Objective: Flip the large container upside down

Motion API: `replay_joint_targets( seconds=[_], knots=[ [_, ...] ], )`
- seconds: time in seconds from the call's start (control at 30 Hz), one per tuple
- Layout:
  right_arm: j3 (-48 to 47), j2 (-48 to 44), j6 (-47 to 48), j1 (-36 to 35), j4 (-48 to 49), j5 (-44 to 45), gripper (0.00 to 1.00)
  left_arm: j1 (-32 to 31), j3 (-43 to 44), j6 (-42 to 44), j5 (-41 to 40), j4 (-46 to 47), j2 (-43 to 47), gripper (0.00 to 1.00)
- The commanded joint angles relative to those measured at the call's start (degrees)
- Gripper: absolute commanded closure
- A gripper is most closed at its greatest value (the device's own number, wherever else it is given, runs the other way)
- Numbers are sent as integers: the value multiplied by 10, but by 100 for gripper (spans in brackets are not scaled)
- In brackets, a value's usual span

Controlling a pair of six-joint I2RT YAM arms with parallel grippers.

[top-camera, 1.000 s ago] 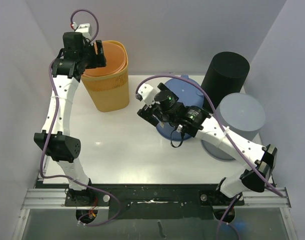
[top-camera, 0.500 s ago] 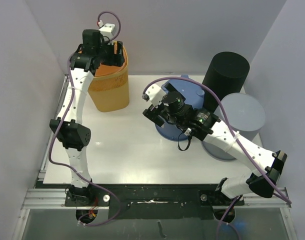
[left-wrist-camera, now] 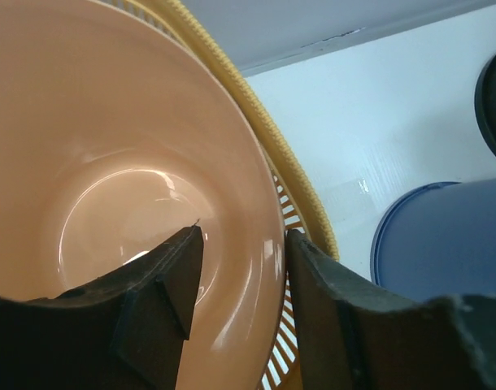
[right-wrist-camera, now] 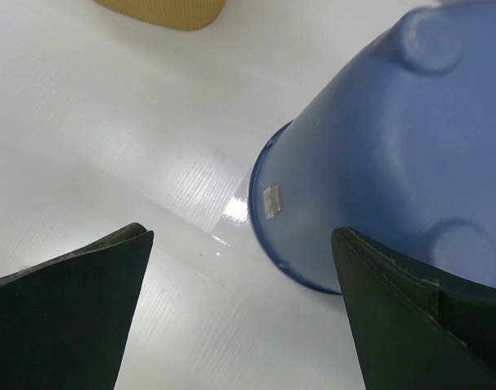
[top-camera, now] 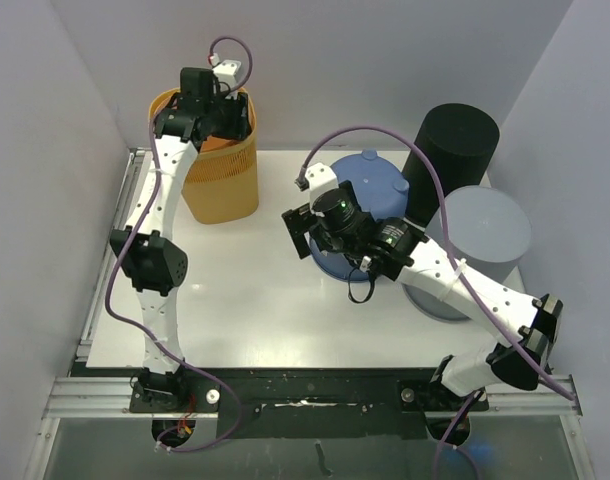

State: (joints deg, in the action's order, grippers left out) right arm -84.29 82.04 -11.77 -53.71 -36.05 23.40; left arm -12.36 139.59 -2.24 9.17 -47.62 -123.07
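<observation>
Here, an orange bucket (left-wrist-camera: 110, 162) nests inside the yellow ribbed basket (top-camera: 225, 185).

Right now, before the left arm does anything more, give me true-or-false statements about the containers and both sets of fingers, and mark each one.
1. The orange container stands upright, opening up. True.
2. The left fingers straddle its rim, with one finger inside. True.
3. The right fingers are clamped on the blue container. False: they are spread wide above the table beside it, holding nothing.
4. The blue container has its opening facing up. False: its bottom faces up.
5. The black cylinder stands at the back right, behind the grey container. True.
</observation>
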Motion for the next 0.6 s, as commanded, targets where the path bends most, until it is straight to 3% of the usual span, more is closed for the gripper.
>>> replay_joint_targets(
  seconds=[0.0,0.13,0.23,0.3,0.4,0.57],
  knots=[
    [8,-6,-110,-9,-33,19,1,-9,-1,20,1,10,14,62],
    [39,-36,-126,-10,-39,-7,2,-19,-13,24,-2,14,24,85],
    [70,-42,-148,-10,-53,-23,8,-25,-15,23,-6,14,32,98],
    [104,-42,-159,-9,-51,-19,16,-28,-17,19,-7,19,40,100],
    [144,-40,-169,10,-30,23,36,-32,-38,10,6,38,59,100],
    [150,-13,-117,109,62,23,44,-46,-83,-13,-17,50,85,100]
  ],
)
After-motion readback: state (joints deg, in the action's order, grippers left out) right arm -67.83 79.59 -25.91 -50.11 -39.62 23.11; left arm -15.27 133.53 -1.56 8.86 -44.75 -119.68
